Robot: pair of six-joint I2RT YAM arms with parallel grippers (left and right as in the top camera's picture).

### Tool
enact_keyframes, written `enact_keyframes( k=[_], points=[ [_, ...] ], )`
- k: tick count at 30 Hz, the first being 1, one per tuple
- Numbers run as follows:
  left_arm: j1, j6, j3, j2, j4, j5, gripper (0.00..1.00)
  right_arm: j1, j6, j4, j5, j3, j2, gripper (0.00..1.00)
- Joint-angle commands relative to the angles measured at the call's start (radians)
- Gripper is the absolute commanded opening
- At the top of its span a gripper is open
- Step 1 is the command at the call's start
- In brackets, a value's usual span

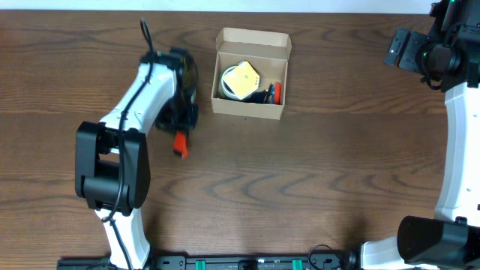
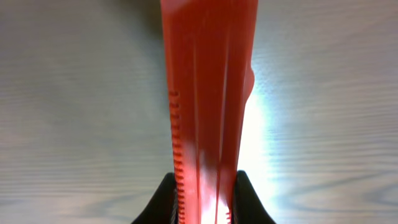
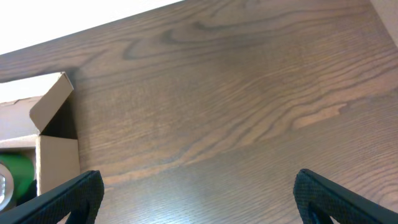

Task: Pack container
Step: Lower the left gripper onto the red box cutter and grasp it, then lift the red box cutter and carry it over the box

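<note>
dark wood-grain table (image 1: 300,180) fills every view, its surface bare across the middle and right. the container (image 1: 248,109), a small tan cardboard box, sits toward the far edge a little left of centre, with its flap lid (image 1: 253,42) folded open and standing up on the far side. inside it lies a flat, angular yellow piece on top of a round whitish roll (image 1: 240,79) on the left, with a black piece (image 1: 263,96) and a red piece (image 1: 278,91) tucked against the right wall; what these two are is too small to tell. the right wrist view catches one corner of the box at its left edge, with a green thing (image 3: 15,175) showing inside, cut off by the frame. the left arm (image 1: 131,105) reaches over the table to the left of the box, near it but apart. the left gripper (image 2: 206,199) is closed narrow on an orange-red plastic piece (image 2: 208,93), long and ribbed with a toothed edge, which juts out from between the dark fingers (image 2: 163,198) over the wood. the right arm (image 1: 456,150) stands along the right edge, well apart from the box. the right gripper (image 3: 199,205) is spread wide, with nothing between its fingers but bare table below.
</note>
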Motion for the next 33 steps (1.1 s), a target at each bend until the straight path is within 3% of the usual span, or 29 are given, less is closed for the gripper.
enact_keyframes(
  k=[1,8,15,33],
  points=[
    [0.002,0.089,0.142,-0.02,-0.046,-0.032,0.06,-0.007,0.002,0.0,0.01,-0.007,0.003,0.99],
    [-0.028,0.447,0.365,-0.023,-0.167,-0.029,0.06,-0.007,0.002,0.0,0.01,-0.007,0.003,0.99],
    [-0.104,0.753,0.454,-0.023,-0.171,-0.029,0.06,-0.007,0.002,0.0,0.01,-0.007,0.003,0.99],
    [-0.286,1.183,0.456,-0.023,-0.033,0.05,0.06,-0.007,0.002,0.0,0.01,-0.007,0.003,0.99]
  ],
)
